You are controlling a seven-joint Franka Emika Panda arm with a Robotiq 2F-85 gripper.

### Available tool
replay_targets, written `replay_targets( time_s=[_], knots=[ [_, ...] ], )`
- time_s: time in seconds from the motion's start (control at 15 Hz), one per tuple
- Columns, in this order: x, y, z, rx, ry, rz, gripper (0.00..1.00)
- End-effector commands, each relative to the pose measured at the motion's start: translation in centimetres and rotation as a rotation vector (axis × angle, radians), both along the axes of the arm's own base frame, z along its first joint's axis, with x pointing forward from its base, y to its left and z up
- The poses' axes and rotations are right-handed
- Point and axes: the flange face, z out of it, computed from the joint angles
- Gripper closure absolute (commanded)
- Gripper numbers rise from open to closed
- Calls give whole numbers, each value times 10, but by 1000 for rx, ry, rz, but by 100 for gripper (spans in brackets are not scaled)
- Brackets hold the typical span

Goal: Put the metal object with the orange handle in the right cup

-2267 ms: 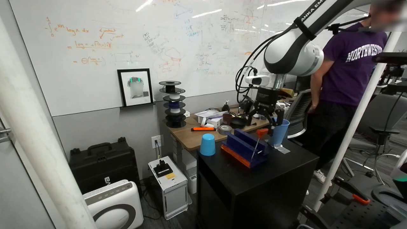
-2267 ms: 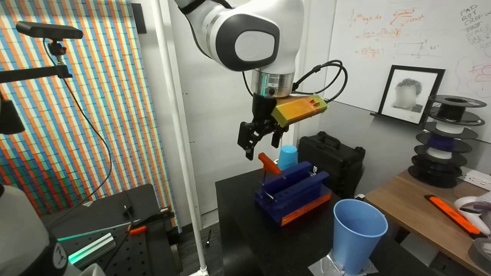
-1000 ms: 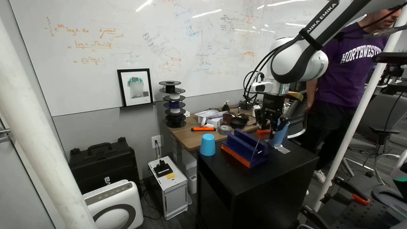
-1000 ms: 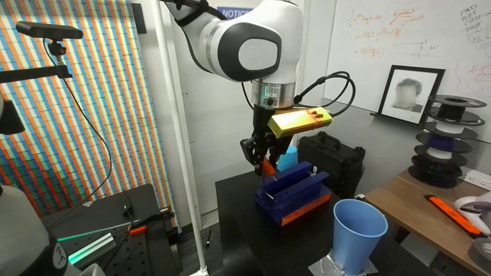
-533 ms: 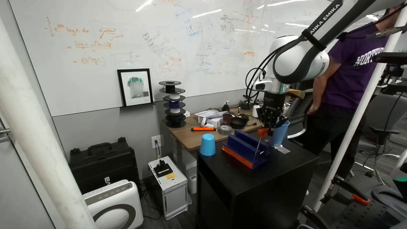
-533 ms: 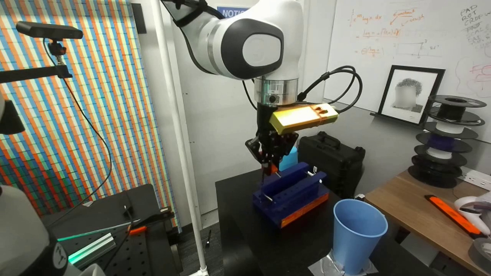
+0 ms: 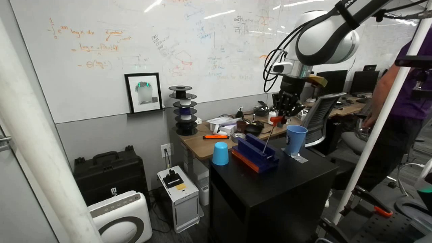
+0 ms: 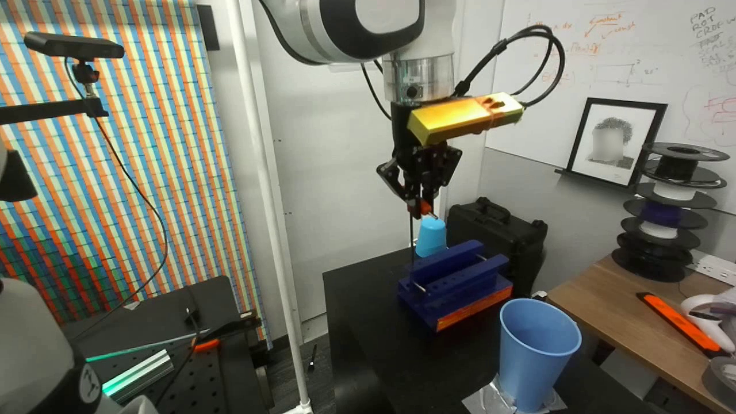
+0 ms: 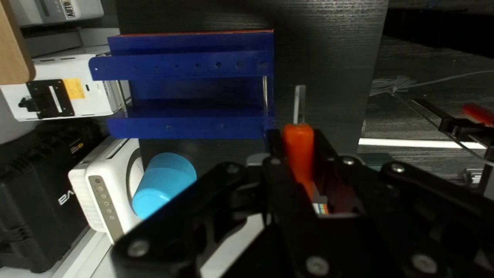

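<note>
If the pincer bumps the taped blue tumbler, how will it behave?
The blue tumbler is probably lightweight: its wall looks like thin plastic. Flaring from a narrower base to a wider mouth, it may tend to tip if pushed near the rim. The silvery tape at its foot should resist sliding, though how firmly it sticks can't be told.

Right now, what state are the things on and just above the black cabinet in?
Blue rack: resting on the black cabinet.
Orange T-handle hex key: gripped by its handle; whether its tip clears the rack is unclear.
End effector: closed around that handle.
Light-blue tumbler: upright, mouth up, silver tape at its foot.
Cyan cup: upside down.
</note>
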Motion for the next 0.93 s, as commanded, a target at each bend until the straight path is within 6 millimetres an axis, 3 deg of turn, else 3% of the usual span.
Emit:
replay_targets(
  time_s=[0.0, 0.2, 0.4, 0.67, 0.87],
  knots=[
    [-10, 2, 51, 50, -29, -27, 89],
    [-17, -8, 81, 50, -38, -68, 89],
    [-13, -37, 100, -24, -105, -146, 89],
    [-5, -91, 96, -106, -121, -271, 89],
    [-2, -124, 72, -128, -84, -349, 89]
  ],
)
